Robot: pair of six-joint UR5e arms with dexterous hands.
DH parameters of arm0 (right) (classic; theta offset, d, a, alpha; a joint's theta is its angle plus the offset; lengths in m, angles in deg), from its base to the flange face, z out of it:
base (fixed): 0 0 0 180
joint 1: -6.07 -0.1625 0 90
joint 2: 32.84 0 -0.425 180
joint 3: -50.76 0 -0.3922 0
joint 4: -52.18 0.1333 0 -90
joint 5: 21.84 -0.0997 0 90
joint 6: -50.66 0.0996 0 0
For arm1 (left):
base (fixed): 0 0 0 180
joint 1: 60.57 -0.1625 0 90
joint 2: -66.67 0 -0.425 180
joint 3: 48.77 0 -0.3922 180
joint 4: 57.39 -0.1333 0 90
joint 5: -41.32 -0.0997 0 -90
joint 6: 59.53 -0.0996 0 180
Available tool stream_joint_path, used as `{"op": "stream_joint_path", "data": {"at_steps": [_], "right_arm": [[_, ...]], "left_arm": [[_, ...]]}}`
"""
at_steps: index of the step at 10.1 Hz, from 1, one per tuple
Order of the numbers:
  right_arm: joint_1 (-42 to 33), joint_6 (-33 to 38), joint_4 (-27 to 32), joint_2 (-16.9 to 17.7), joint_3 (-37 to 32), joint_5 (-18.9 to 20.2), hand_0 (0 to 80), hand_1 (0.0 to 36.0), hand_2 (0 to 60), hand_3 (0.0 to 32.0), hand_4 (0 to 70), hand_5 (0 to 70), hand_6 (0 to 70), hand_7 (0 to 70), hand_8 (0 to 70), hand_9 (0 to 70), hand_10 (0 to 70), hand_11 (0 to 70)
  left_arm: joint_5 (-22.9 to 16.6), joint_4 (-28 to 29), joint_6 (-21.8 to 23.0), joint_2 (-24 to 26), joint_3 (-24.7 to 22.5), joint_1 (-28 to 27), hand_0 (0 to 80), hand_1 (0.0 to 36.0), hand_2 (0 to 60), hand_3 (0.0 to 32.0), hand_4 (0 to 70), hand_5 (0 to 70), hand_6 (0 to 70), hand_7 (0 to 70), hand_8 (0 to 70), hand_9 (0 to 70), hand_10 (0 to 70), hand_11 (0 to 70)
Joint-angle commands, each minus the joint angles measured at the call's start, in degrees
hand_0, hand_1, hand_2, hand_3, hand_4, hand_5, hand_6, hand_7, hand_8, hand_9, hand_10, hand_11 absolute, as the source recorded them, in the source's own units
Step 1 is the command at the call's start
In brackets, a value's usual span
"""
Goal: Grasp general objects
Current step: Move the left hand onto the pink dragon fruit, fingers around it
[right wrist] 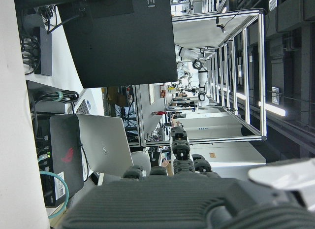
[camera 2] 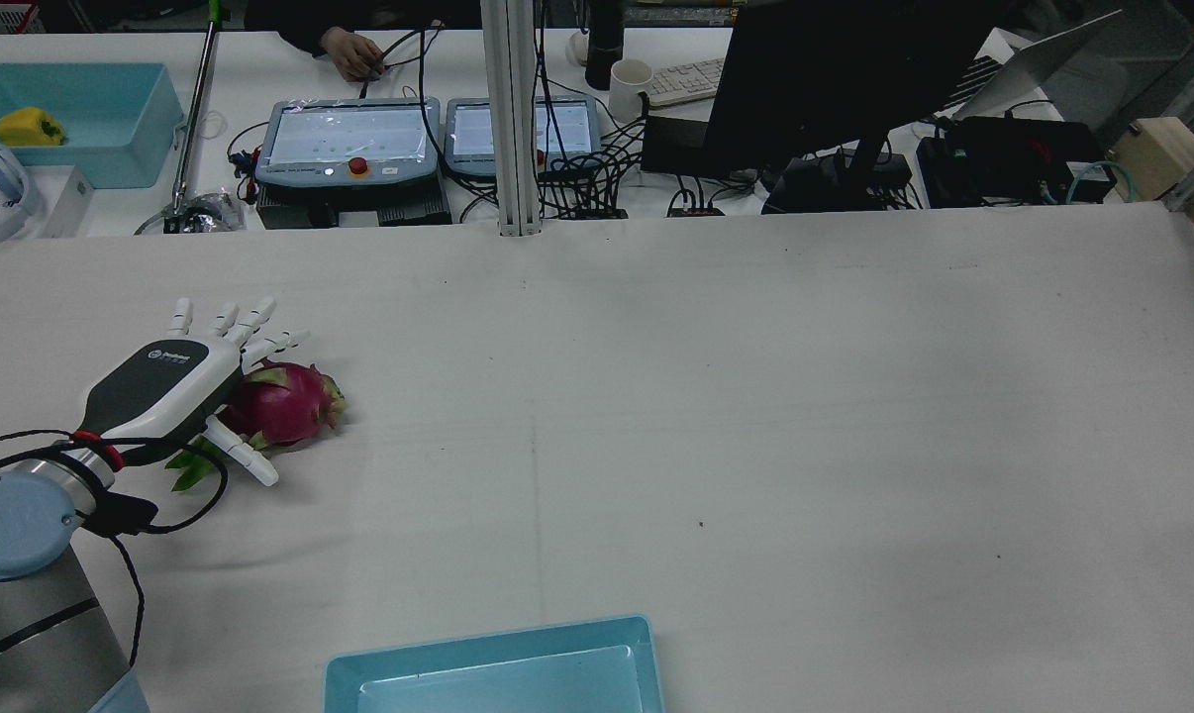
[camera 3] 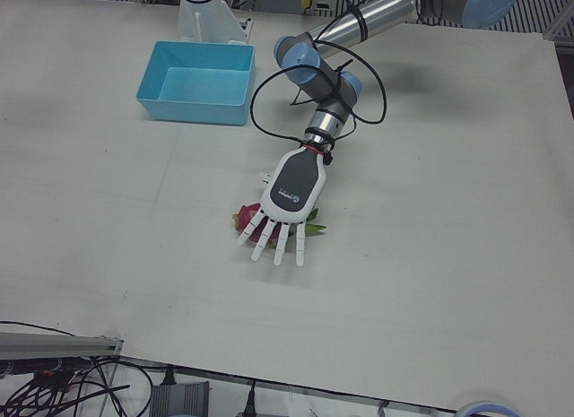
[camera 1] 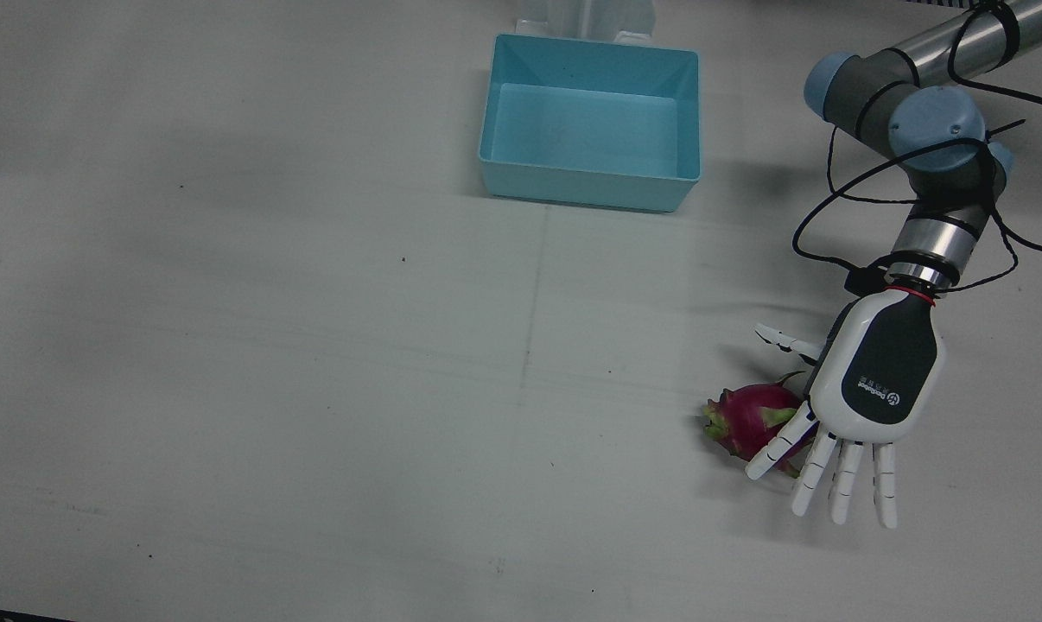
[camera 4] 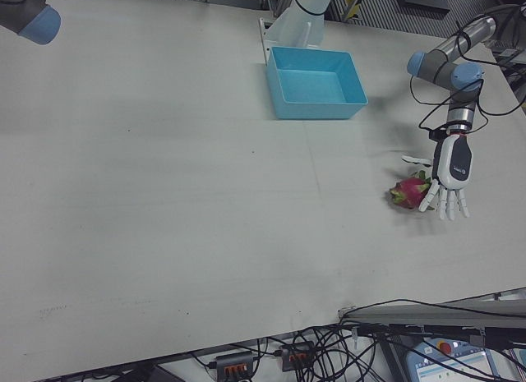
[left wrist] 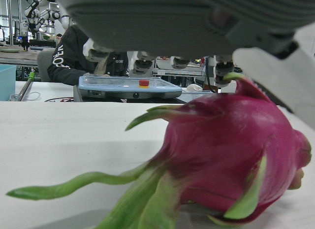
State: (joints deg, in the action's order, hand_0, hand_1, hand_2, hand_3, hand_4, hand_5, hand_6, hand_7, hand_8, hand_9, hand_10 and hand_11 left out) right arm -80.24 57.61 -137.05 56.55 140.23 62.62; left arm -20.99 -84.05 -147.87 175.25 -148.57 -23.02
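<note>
The left hand (camera 1: pixel 862 406), fingers spread and holding nothing, hovers over the dragon fruit (camera 1: pixel 750 419), which lies toward its thumb side (the table's centre), leafy end nearest the wrist.

Magenta dragon fruit (camera 1: pixel 750 419) with green scales, lying on its side on the white table (camera 1: pixel 314 345)

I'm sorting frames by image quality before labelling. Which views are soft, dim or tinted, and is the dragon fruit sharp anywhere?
Left hand view: the dragon fruit is sharp, the left hand overhead a blurred grey mass. Front view: greenish cast, soft shadows beside the blue bin. Rear view: dark background, bright table. Right hand view: lies sideways, hand edge blurred.
</note>
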Motion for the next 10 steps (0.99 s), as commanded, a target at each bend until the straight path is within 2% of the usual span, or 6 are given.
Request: {"op": "stream_joint_path", "data": {"at_steps": [1,4,7,10], "right_arm": [[0.0,0.0,0.0,0.0,0.0,0.0,0.0,0.0,0.0,0.0,0.0,0.0,0.0,0.0,0.0,0.0,0.0,0.0],[0.0,0.0,0.0,0.0,0.0,0.0,0.0,0.0,0.0,0.0,0.0,0.0,0.0,0.0,0.0,0.0,0.0,0.0],[0.1,0.0,0.0,0.0,0.0,0.0,0.0,0.0,0.0,0.0,0.0,0.0,0.0,0.0,0.0,0.0,0.0,0.0],[0.0,0.0,0.0,0.0,0.0,0.0,0.0,0.0,0.0,0.0,0.0,0.0,0.0,0.0,0.0,0.0,0.0,0.0]], "left_arm": [[0.1,2.6,-0.5,0.1,2.0,0.0,45.9,8.4,0.0,26.2,0.0,8.0,0.0,2.3,9.8,0.0,0.0,0.0],[0.1,3.8,-0.5,0.7,2.9,0.0,45.9,8.4,0.0,23.0,0.0,8.3,0.0,2.7,10.0,0.0,0.0,0.0],[0.1,4.5,-0.5,1.1,3.7,-0.1,46.1,8.5,0.0,22.4,0.0,8.9,0.0,3.0,10.1,0.0,0.0,0.0],[0.0,4.5,-3.2,3.3,4.6,0.0,46.1,8.6,0.0,21.0,0.0,9.5,0.0,3.4,10.2,0.0,0.0,0.0]]}}
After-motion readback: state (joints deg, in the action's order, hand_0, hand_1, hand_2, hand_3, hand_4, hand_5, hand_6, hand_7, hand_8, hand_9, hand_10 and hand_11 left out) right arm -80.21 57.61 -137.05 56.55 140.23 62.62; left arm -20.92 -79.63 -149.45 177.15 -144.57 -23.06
